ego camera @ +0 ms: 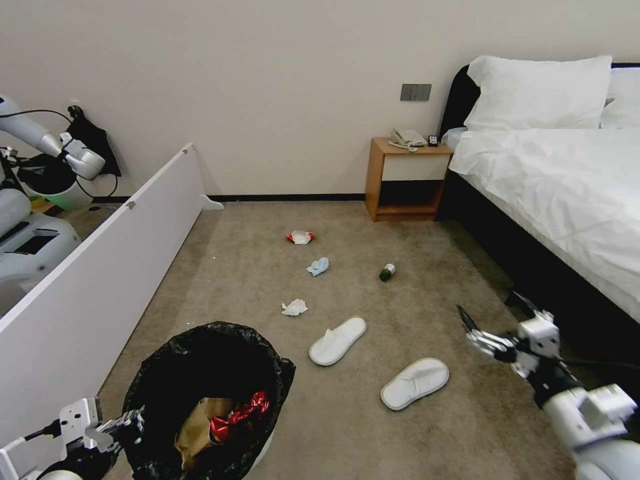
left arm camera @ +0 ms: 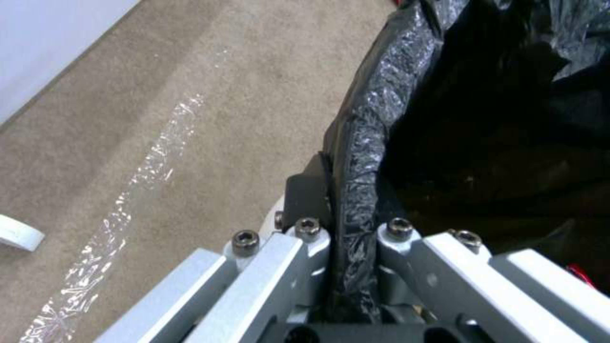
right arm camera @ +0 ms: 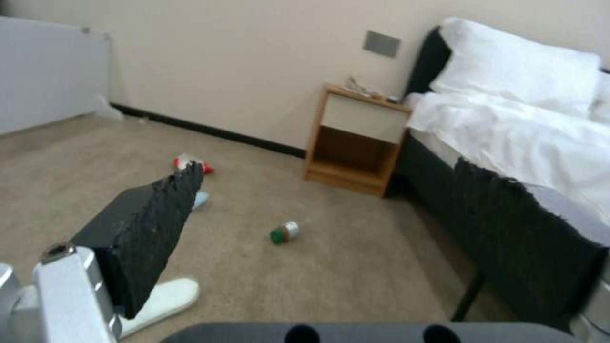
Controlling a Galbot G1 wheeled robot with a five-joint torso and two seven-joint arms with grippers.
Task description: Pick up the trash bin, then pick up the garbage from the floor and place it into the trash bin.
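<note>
Beige carpet floor (ego camera: 267, 267) all around, with a bed (ego camera: 553, 173) and a small wooden nightstand (ego camera: 405, 179) by the wall. Left claw (ego camera: 123, 423) clamped on the rim of the trash bin (ego camera: 207, 393), black bag pinched between its fingers (left arm camera: 305, 238). Inside the bin, a brown carton (ego camera: 197, 420) and a crumpled red foil wrapper. Right claw (ego camera: 477, 333) up in the air near the bed, fingers wide apart, holding nothing. On the floor: two white slippers (ego camera: 338, 340) (ego camera: 415, 382) close to the bin, a white tissue (ego camera: 294, 307), a pale-blue wad (ego camera: 318, 266), a small green bottle (ego camera: 387, 272) lying on its side, and a red-white packet (ego camera: 301, 237) farthest away. Any writing on the packet or bottle too small to read.
</note>
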